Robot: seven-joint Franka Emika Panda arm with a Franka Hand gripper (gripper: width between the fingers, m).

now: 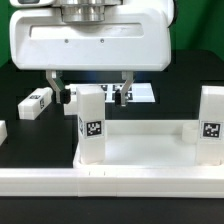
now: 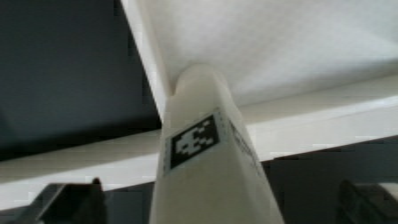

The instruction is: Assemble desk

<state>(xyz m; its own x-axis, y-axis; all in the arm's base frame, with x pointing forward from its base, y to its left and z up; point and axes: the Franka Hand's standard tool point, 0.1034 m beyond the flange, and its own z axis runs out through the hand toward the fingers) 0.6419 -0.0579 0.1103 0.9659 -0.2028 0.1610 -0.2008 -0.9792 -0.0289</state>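
The white desk tabletop (image 1: 145,148) lies flat at the front, with two white tagged legs standing up on it: one at its front left corner and one at the exterior view's right (image 1: 212,120). My gripper (image 1: 91,97) hangs right over the left leg, open, with its dark fingers (image 1: 58,92) spread on either side of the leg's top. In the wrist view the leg (image 2: 205,150) rises between my gripper's (image 2: 217,208) fingers (image 2: 71,202), with gaps on both sides. The tabletop's surface (image 2: 267,50) shows behind it.
A loose white tagged leg (image 1: 35,103) lies on the black table at the exterior view's left, and another white part (image 1: 2,131) shows at the left edge. The marker board (image 1: 143,92) lies behind the gripper. A long white rail (image 1: 40,184) runs along the front.
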